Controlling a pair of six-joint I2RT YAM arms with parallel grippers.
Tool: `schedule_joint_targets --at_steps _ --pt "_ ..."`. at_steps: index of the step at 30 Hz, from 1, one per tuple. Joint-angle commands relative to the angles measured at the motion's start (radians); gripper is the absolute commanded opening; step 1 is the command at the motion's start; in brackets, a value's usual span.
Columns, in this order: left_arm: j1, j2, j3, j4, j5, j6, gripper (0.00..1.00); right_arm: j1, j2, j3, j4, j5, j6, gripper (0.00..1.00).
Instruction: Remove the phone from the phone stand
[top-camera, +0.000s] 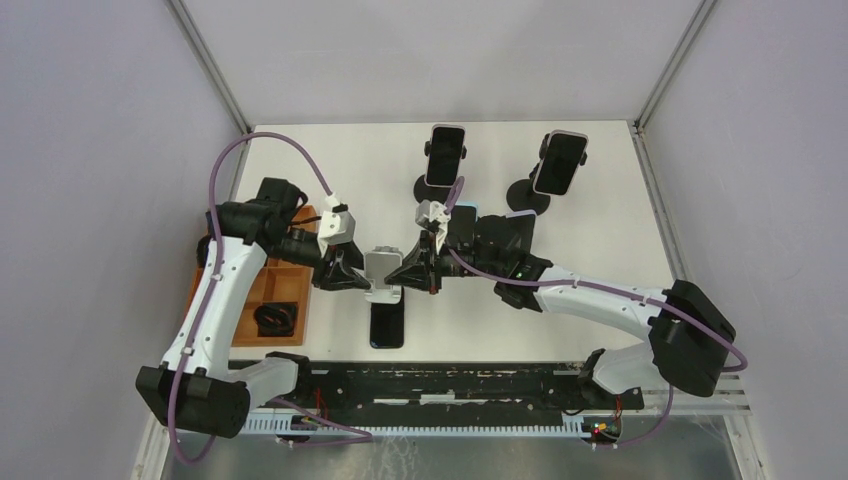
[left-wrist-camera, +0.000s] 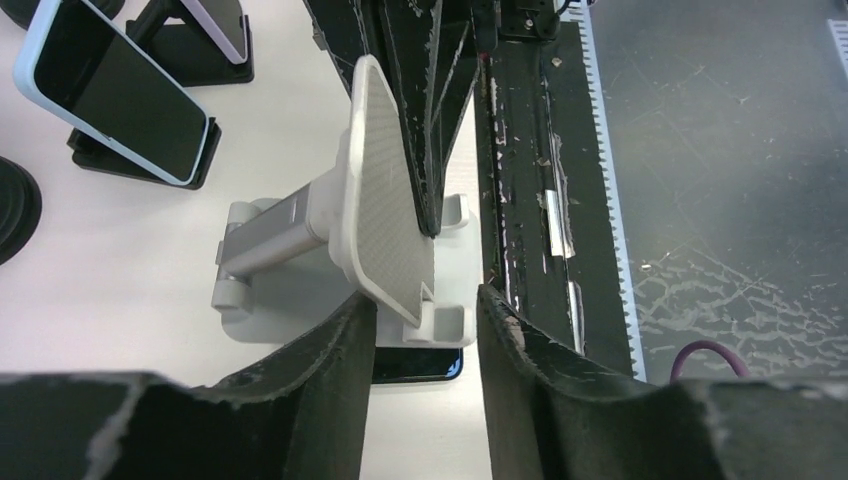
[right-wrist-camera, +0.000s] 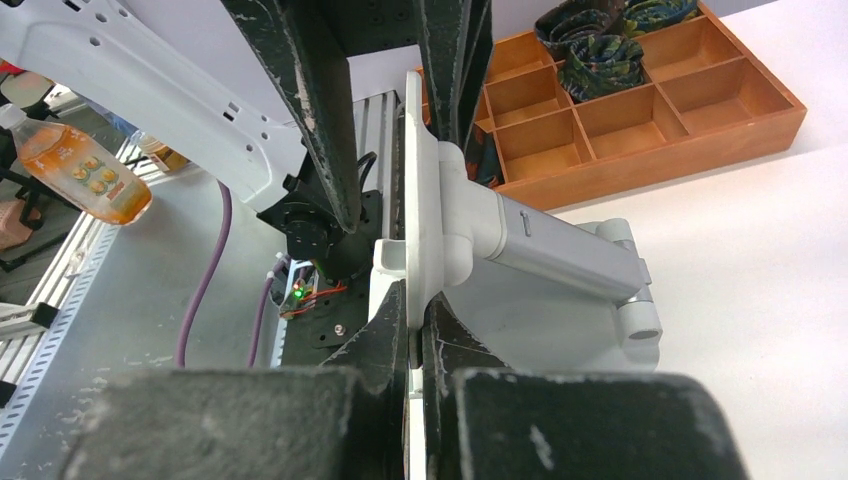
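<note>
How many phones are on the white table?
3. A black phone lies flat by the near side of the silver metal phone stand; a second phone is propped at the far centre; a third phone at the far right. More may be hidden.

No text, brand, number or sign is legible in any of the three views. Bottle (right-wrist-camera: 82, 165) at 9 o'clock in the right wrist view: orange label with small fruit pictures, lettering too blurred to read. Phone (top-camera: 387, 328) flat on the counter (top-camera: 600, 230), 6 o'clock of centre in the top view: dark face, nothing showing.
</note>
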Motion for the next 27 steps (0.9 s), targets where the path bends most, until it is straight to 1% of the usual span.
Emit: schedule_joint_targets --at_steps 1,2,6,7,9,10,13,15,16,18,21,23,27 --pt "-0.003 0.018 0.018 -0.001 0.068 -0.094 0.42 0.015 0.015 0.068 0.088 0.027 -0.038 0.00" --pt "-0.004 0.021 0.015 -0.002 0.072 -0.100 0.36 0.019 0.020 0.073 0.093 0.030 -0.038 0.00" --pt "-0.005 0.038 0.012 -0.002 0.066 -0.116 0.05 0.026 0.038 0.092 0.094 0.041 -0.042 0.00" --pt "-0.005 0.041 0.013 -0.002 0.058 -0.117 0.02 0.027 0.042 0.094 0.093 0.044 -0.044 0.00" --pt "-0.005 0.048 0.011 0.000 0.042 -0.115 0.02 0.027 0.043 0.092 0.087 0.053 -0.048 0.01" --pt "-0.005 0.050 0.008 0.009 0.037 -0.115 0.02 0.028 0.042 0.092 0.077 0.054 -0.053 0.04" --pt "-0.005 0.058 -0.010 0.062 0.034 -0.156 0.02 0.021 0.031 0.083 0.030 0.051 -0.068 0.27" --pt "-0.005 0.070 -0.016 0.107 0.033 -0.207 0.02 -0.013 0.005 0.035 0.031 0.024 -0.060 0.53" --pt "-0.005 0.078 -0.017 0.134 0.026 -0.226 0.02 -0.032 -0.013 0.007 0.036 0.019 -0.049 0.63" --pt "-0.004 0.096 -0.019 0.200 -0.006 -0.289 0.02 -0.076 -0.057 -0.059 0.038 0.011 -0.033 0.74" --pt "-0.004 0.141 -0.015 0.294 -0.071 -0.342 0.02 -0.141 -0.146 -0.144 0.007 0.014 -0.025 0.84" --pt "-0.004 0.188 0.011 0.339 -0.090 -0.373 0.02 -0.184 -0.202 -0.189 -0.027 0.043 -0.022 0.89" --pt "-0.003 0.335 0.091 0.347 -0.105 -0.332 0.02 -0.236 -0.286 -0.241 -0.114 0.123 -0.027 0.95"
